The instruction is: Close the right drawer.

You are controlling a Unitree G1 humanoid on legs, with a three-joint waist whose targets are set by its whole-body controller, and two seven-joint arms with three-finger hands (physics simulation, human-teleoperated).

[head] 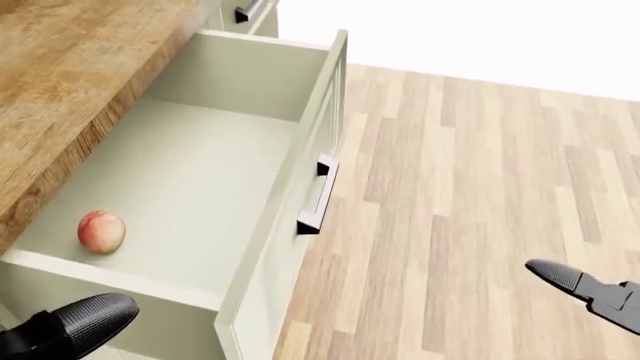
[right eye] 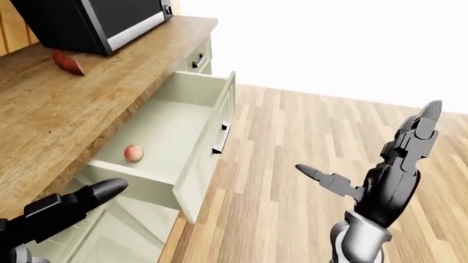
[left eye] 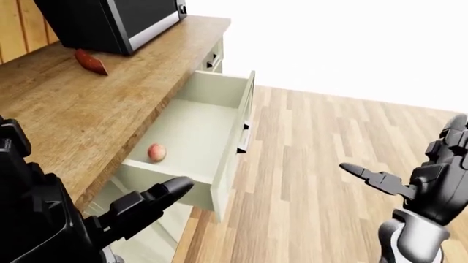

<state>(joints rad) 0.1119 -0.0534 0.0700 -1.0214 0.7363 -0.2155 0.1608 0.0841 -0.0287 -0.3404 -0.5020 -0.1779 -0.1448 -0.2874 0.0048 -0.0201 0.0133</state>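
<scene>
The pale green wooden drawer point(head: 190, 180) stands pulled far out from under the brown wooden counter point(left eye: 88, 104), with a small round pink fruit point(head: 101, 231) inside. The right hand point(right eye: 388, 175) is well apart from the drawer front, fingers spread and empty. The left hand point(left eye: 139, 208) is near the drawer's bottom corner, fingers extended and empty. A push away from the dark bar handle point(head: 318, 196) could skew the drawer, and the left fingers might be pinched.

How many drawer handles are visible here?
2: one on the open drawer's front panel, another on the closed drawer farther along the counter. Others may be hidden.
</scene>
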